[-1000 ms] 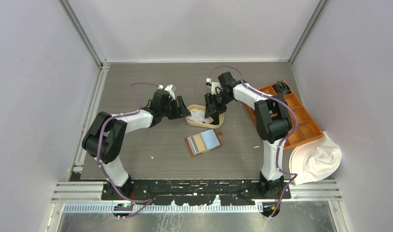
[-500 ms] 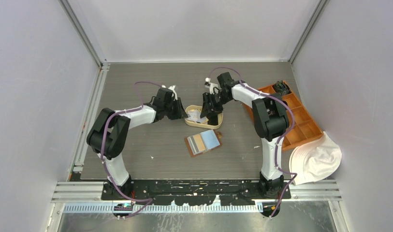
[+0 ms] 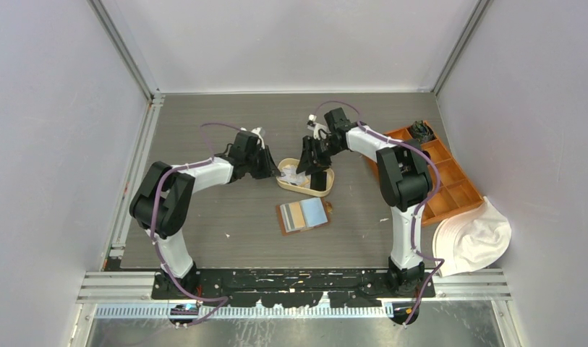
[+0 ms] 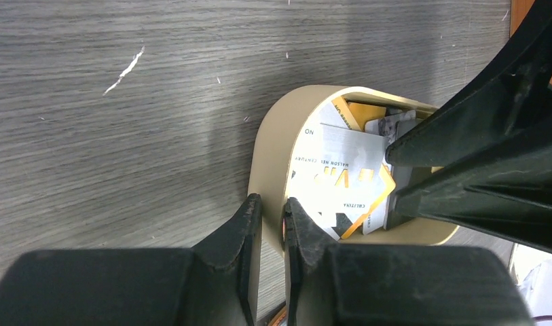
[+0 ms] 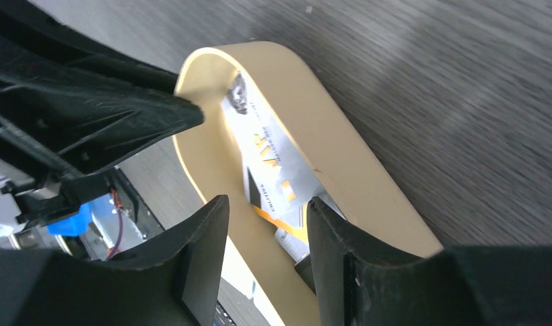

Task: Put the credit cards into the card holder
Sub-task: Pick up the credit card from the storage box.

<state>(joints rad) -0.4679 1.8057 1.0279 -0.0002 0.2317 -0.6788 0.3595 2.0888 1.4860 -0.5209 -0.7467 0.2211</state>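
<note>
Card holder: we see it lying open on the table, nearest the arm bases, with tan and pale-blue panels facing up.
Cream tray: oval, just beyond the holder, between the two grippers.
Credit cards: we find them piled inside the tray, a white one with orange print on top.
Left gripper: pinching the tray's rim, one finger outside the wall and one inside.
Right gripper: fingers spread, tips lowered into the tray over the cards.
Orange box: far right, well apart.
</note>
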